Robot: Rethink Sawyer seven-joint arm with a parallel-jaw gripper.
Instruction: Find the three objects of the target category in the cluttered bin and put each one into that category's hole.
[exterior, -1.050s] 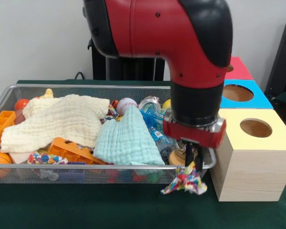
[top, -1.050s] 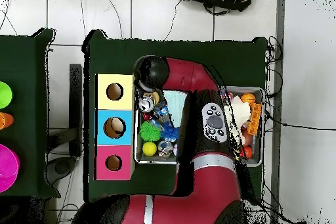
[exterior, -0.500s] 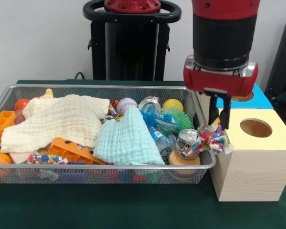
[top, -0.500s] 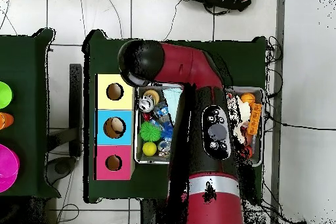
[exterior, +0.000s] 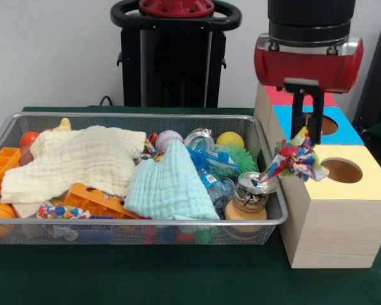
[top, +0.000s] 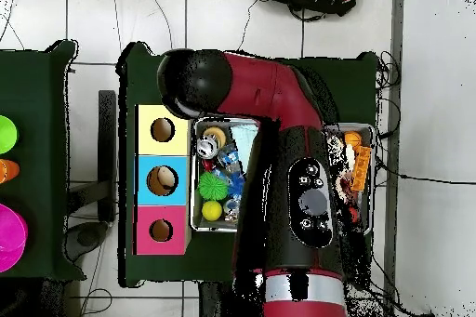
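Note:
My gripper (exterior: pixel 307 138) is shut on a multicoloured patterned cloth (exterior: pixel 294 160). The cloth hangs just over the left edge of the yellow-topped wooden box (exterior: pixel 368 187), to the left of its round hole (exterior: pixel 341 170). Behind that box stand a blue-topped box with its own hole (exterior: pixel 322 124) and a red-topped box (exterior: pixel 312 96). In the wire bin (exterior: pixel 140 222) lie a cream cloth (exterior: pixel 82 159) and a mint cloth (exterior: pixel 171 184) on top of the clutter. In the overhead view the arm's wrist (top: pixel 197 83) hides the gripper beside the yellow box (top: pixel 147 129).
The bin also holds a baseball (exterior: pixel 168 140), a yellow ball (exterior: pixel 230 139), a green spiky ball (exterior: pixel 241 159), a tin can (exterior: pixel 251 190), orange plastic blocks (exterior: pixel 98 200) and a small rope toy (exterior: pixel 62 211). A black stand (exterior: pixel 174 57) rises behind the bin.
The gripper has risen from the bin's front right corner and moved right and up, carrying the multicoloured cloth to the yellow box's left edge.

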